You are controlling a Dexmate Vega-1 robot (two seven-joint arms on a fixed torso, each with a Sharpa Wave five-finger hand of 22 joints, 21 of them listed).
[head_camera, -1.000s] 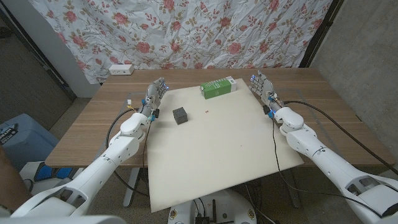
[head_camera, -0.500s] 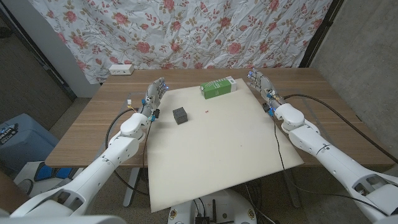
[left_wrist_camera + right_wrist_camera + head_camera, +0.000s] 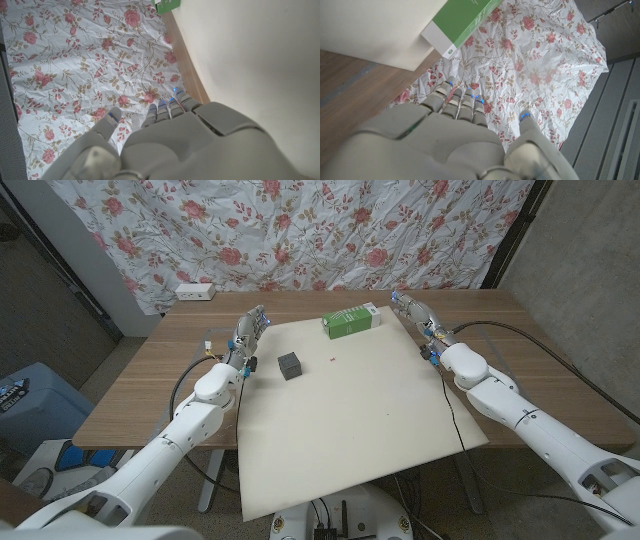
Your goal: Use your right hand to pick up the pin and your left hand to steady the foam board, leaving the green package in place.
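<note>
White foam board (image 3: 345, 415) covers the middle of a wooden table (image 3: 140, 395) in the head view, with a flowered cloth (image 3: 300, 230) hanging behind. A green package (image 3: 350, 321) lies at the board's far edge. A small red speck, most likely the pin (image 3: 332, 360), lies on the board just in front of the package, and a small dark cube (image 3: 290, 365) sits to its left. The left hand (image 3: 247, 340) stands at the board's left edge, fingers extended and holding nothing; whether it touches the board is hard to tell. The right hand (image 3: 418, 320) is near the board's far right corner, just beside the package, fingers extended and empty, well apart from the pin.

From the left wrist view, the back of the left hand (image 3: 165, 145) fills the lower part, its fingers (image 3: 167, 107) reaching out with nothing between them, beside the board's edge (image 3: 260, 65). A corner of the green package (image 3: 167, 5) shows far off.

From the right wrist view, the right hand (image 3: 445, 145) is released, fingers (image 3: 457, 97) spread toward the cloth, with the green package (image 3: 462, 20) and board corner (image 3: 375, 30) close by.

By my judgement the task is at an early stage: the pin is not yet picked up, the board is not clearly steadied, and the package sits untouched.
</note>
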